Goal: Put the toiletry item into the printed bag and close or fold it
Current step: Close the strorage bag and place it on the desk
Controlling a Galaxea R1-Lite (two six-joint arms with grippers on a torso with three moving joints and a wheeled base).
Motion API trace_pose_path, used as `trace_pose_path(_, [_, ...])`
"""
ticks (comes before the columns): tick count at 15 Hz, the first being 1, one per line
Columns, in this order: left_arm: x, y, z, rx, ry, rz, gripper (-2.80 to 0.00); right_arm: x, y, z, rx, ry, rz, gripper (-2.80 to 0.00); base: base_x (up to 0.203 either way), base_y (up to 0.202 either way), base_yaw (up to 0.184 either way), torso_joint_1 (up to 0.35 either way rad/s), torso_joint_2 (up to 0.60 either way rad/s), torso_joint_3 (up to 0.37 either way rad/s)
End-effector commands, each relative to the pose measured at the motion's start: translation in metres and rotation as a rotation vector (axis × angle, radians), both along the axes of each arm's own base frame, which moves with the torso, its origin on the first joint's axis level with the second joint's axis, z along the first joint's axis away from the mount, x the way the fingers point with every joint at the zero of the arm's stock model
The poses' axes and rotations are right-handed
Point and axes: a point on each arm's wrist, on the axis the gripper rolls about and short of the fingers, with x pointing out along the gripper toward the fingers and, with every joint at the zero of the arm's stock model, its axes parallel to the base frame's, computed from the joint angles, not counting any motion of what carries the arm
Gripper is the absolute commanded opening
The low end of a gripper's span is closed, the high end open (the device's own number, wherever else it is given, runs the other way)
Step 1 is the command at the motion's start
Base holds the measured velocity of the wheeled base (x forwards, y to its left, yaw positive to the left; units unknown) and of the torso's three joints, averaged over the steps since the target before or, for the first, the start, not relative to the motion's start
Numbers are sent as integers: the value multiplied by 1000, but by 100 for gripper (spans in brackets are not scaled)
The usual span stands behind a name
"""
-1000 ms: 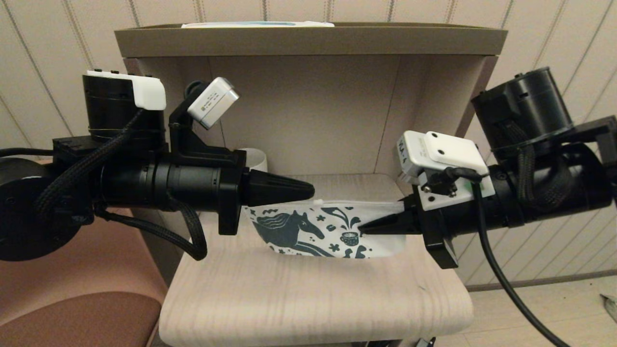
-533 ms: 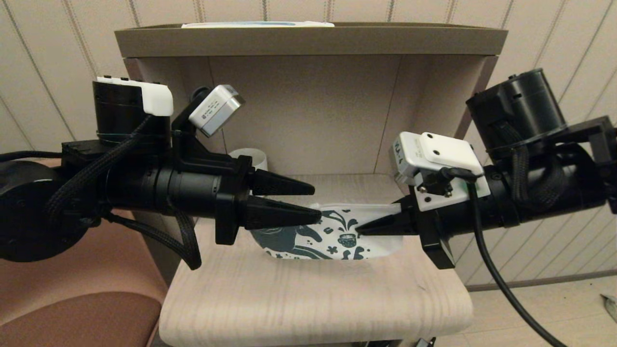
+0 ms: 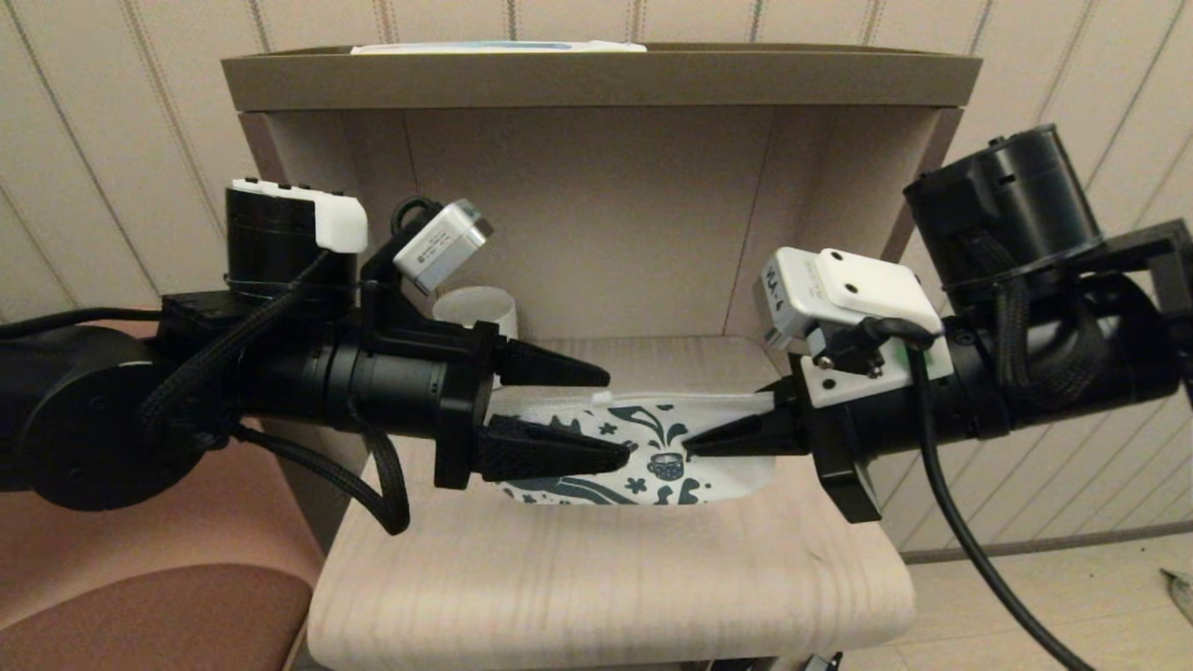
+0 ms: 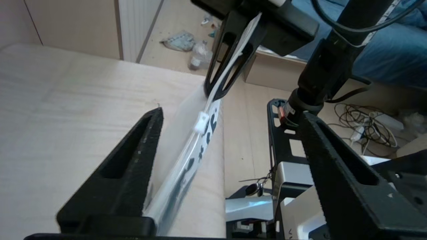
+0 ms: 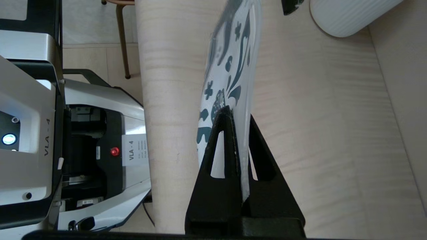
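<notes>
The printed bag [image 3: 708, 471] hangs upright just above the wooden shelf, white with a teal horse and cup. My right gripper [image 3: 692, 445] is shut on its right end; the right wrist view shows the bag [image 5: 233, 60] pinched between the gripper [image 5: 237, 112] fingers. My left gripper [image 3: 617, 417] is open at the bag's left half, one finger [image 3: 550, 365] behind the top edge and one in front. In the left wrist view the bag's top edge [image 4: 186, 156] with its white zip slider [image 4: 202, 121] runs between the open fingers of that gripper [image 4: 231, 113], close to one finger [image 4: 133, 166]. The toiletry tube is out of view.
A ribbed white mug [image 3: 477, 312] stands at the back left of the shelf [image 3: 606, 587], behind the left gripper, and shows again as the mug [image 5: 347, 13]. The alcove's back wall and side walls close in the shelf. A brown seat [image 3: 158, 596] lies at the lower left.
My left gripper has opened, moved right and a little down, and now straddles the bag's left top edge. The right gripper keeps its hold and has barely moved.
</notes>
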Motion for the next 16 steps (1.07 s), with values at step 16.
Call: trace_pose_path(16, [3,-2,-2,1,-2,4,0,-1,2,3,5,-10,12,-280,0,0,0,0,0,0])
